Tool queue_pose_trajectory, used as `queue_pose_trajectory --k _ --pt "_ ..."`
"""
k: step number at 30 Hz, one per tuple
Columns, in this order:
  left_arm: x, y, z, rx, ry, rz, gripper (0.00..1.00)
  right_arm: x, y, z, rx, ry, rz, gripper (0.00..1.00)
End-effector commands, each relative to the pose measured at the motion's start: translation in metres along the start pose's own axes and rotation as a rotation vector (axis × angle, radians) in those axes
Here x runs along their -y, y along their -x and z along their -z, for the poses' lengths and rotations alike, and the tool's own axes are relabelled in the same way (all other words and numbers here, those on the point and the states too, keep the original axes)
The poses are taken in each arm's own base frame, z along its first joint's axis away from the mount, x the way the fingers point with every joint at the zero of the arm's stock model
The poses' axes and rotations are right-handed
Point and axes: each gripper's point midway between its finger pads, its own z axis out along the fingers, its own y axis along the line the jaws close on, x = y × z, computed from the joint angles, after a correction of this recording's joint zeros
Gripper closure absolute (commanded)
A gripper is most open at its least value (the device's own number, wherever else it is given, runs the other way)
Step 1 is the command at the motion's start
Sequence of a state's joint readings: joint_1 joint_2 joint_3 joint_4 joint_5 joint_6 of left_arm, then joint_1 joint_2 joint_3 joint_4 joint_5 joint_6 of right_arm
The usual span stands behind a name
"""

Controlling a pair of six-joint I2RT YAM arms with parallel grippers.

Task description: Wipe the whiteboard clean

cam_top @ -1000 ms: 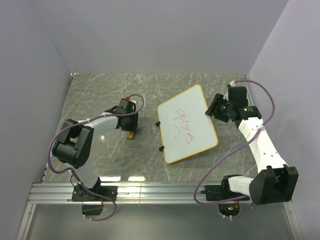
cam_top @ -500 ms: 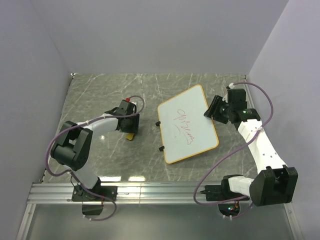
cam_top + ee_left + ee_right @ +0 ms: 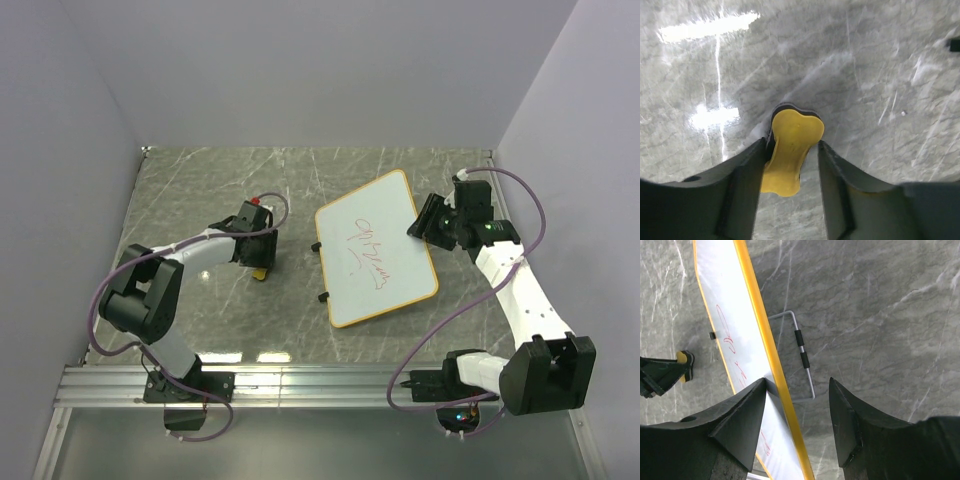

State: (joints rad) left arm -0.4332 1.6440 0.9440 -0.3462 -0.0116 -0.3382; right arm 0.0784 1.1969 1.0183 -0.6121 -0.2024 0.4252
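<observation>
left gripper (image 3: 262,262) sits low on the table (image 3: 190,190), jaws narrow around the yellow eraser (image 3: 791,150). the wrist view shows the eraser flat on the marble between the two fingers, yellow side up. can't tell whether they pinch it or only flank it.

whiteboard (image 3: 375,262) lies at 3 o'clock from that gripper, near but apart, with bare table between. two small black clips (image 3: 323,297) on its long left edge face the eraser. its long axis runs roughly 11 to 5 in the top view, and the red scribble (image 3: 368,252) follows the same line down the middle.

right gripper (image 3: 424,222) is at the board's 2 o'clock, on the far right edge. jaws are wide, and in its wrist view the orange frame (image 3: 762,340) passes between the fingers. no contact is visible. a wire stand (image 3: 801,347) shows beyond the frame.

judgement: the right arm is nearer the board and placed to steady it. the eraser arm has to travel toward 3 o'clock, then stroke along the 11–5 line.
</observation>
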Motion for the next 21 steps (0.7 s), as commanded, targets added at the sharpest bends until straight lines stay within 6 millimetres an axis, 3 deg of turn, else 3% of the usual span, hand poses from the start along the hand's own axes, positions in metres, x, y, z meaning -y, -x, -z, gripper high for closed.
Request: queue_pose_trajectory --k 1,6,10,14,18,21 --pt "0.002 0.0 0.004 0.013 0.005 0.002 0.5 0.006 0.006 0.002 0.034 -0.018 0.026 0.4" --pt "0.002 -0.006 0.0 -0.002 0.016 0.007 0.65 0.0 0.012 0.004 0.04 0.005 0.027 0.4" --pt "0.001 -0.009 -0.004 -0.013 0.025 0.011 0.77 -0.027 0.02 0.008 0.048 0.142 0.05 0.38" --pt "0.002 -0.012 -0.005 -0.026 0.026 0.008 0.99 -0.047 0.026 0.006 0.039 0.242 0.051 0.37" --pt "0.006 -0.015 -0.007 -0.055 0.012 0.004 1.0 -0.052 0.03 -0.003 0.037 0.275 0.045 0.36" --pt "0.012 -0.006 -0.001 -0.039 -0.006 0.002 1.0 -0.049 0.031 -0.01 0.035 0.276 0.029 0.37"
